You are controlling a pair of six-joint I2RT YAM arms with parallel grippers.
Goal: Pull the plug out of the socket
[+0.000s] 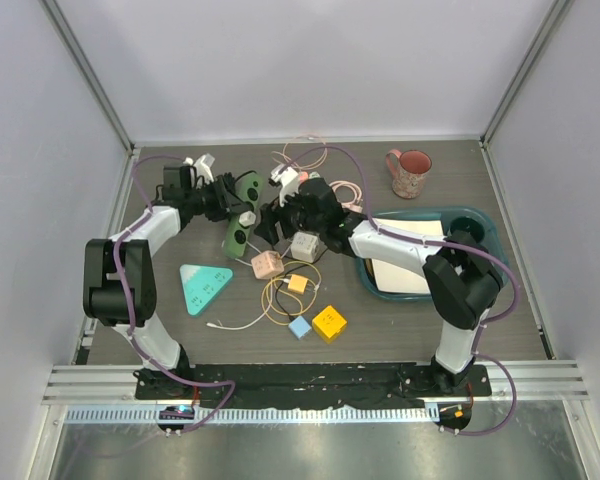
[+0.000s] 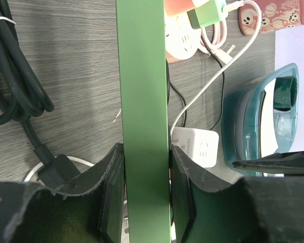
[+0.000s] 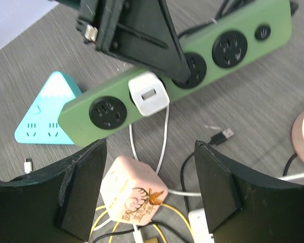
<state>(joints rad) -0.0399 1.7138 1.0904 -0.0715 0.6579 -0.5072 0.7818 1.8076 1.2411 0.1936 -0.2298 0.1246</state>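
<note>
The green power strip [image 1: 242,215] is held tilted above the table, with a white plug [image 3: 149,94] seated in one of its sockets. In the top view the plug [image 1: 248,218] shows as a small white block on the strip. My left gripper [image 2: 146,197] is shut on the strip's edge [image 2: 144,101], near the strip's middle. My right gripper [image 3: 151,190] is open, just short of the plug and above a pink cube socket [image 3: 134,195]. It holds nothing. In the top view the right gripper [image 1: 276,222] sits right of the strip.
A teal triangular socket [image 1: 202,287], a pink cube [image 1: 267,264], a white cube [image 1: 303,245], a blue cube [image 1: 299,326] and a yellow cube [image 1: 329,322] lie among loose cables. A teal tray [image 1: 480,225] and a pink mug [image 1: 409,172] stand to the right.
</note>
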